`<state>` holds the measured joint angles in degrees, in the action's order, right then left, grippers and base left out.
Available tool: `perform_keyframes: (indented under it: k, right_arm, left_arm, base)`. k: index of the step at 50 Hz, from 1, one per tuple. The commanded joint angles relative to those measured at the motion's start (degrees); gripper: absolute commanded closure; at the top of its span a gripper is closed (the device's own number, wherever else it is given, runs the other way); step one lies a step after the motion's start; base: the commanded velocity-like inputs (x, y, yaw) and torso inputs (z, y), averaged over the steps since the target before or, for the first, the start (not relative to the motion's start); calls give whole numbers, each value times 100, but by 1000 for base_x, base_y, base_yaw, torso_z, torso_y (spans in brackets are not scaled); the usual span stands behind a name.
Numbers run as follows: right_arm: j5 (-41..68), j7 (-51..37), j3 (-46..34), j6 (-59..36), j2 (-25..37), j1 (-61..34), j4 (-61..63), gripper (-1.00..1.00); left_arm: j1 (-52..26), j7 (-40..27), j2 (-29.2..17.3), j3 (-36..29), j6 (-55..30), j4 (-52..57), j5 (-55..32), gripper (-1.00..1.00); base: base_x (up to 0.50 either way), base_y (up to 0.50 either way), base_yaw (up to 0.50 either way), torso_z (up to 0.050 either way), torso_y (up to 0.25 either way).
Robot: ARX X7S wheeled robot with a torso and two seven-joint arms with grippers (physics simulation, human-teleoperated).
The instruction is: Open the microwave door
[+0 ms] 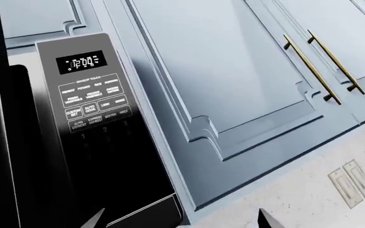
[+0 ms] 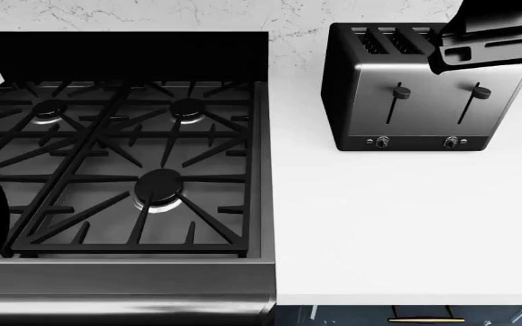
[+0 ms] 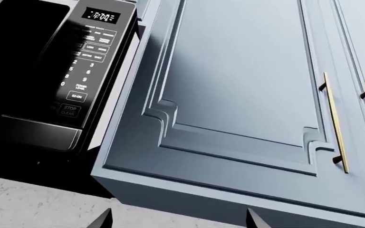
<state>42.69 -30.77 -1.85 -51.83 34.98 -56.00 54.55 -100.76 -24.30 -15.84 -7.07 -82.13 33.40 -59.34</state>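
The microwave (image 3: 49, 80) sits closed beside the blue wall cabinet (image 3: 239, 95), its control panel (image 1: 91, 90) nearest that cabinet. Both wrist cameras look up at it. The left tool (image 1: 179, 221) and right tool (image 3: 179, 219) show spread fingertips, holding nothing. A clean opening likely means catching the door edge beside the panel and swinging outward.

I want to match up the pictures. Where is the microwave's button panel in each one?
Left wrist view: the button panel sits left of center, beside the blue cabinet door.
Right wrist view: the panel is at upper left.
Head view: not in it.
Shared landmark: the lit clock display.
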Motion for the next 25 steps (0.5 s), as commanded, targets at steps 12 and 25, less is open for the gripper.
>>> perform_keyframes:
  k: [12,25]
  right_arm:
    - [80,-74,-23,27,59,9,-4,-100]
    - [59,-100,-8,144,91,133,-11,-100]
  left_arm:
    - [-29,776,88,-1166,988,-1298,773,-100]
    - [-409,1257,236,-1636,1560,-2514,1289,-100]
  base:
    - [0,0,0,0,0]
    - [0,0,0,0,0]
